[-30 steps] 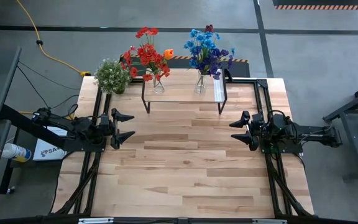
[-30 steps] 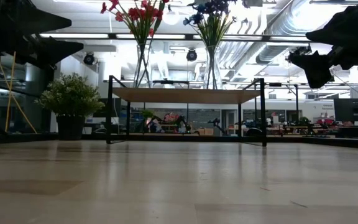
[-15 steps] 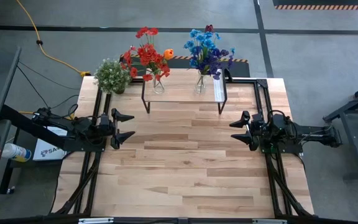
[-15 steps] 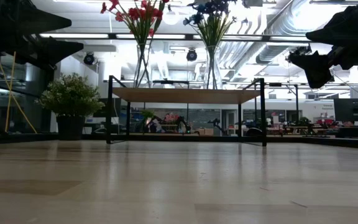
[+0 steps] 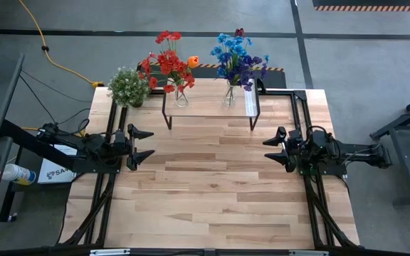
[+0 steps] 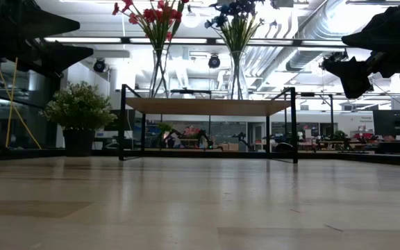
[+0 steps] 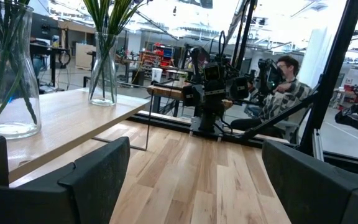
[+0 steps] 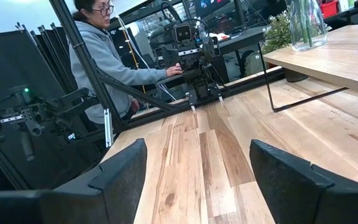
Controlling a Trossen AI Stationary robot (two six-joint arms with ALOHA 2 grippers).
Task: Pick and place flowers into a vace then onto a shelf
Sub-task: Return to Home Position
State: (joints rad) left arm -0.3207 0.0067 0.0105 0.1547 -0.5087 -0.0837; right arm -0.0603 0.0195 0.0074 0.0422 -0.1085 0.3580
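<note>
Two dark arms are held well above the tabletop point(image 5: 212, 199), one at each side edge, both nearer the front than the shelf point(image 5: 212, 112), which stands at the tabletop's far edge.

Farthest left of the shelf, off the tabletop, a person in a grey hooded top point(image 8: 98, 56) stands behind the left arm with one hand reaching close to it. A bushy green-white potted plant point(image 5: 128, 86) sits just beside the shelf's left end, at the far left corner of the tabletop.

The left tool point(image 5: 152, 142) hangs in front of the shelf's left end and well apart from it, pointing toward the middle of the tabletop. Its two fingers are spread wide and nothing is between them or touching them.

On the shelf's light wood top stand two clear glass vases. The left vase point(image 5: 181, 98) holds the red flowers point(image 5: 164, 64) and the orange tulip point(image 5: 193, 62). The right vase point(image 5: 229, 96) holds the blue flowers point(image 5: 230, 48) and purple flowers point(image 5: 246, 71), with a small dark red bud point(image 5: 239, 32) at the top. Both vases stand upright with a gap between them. A white strip point(image 5: 250, 103) lies at the shelf's right end, just beside the right vase.

The right tool point(image 5: 269, 149) hangs in front of the shelf's right end, well apart from it, and faces the left tool across the bare wood. Its fingers are also wide apart and it grips nothing. Beyond the right arm, past the tabletop's edge, a seated person in a plaid shirt point(image 7: 284, 87) is in view.
</note>
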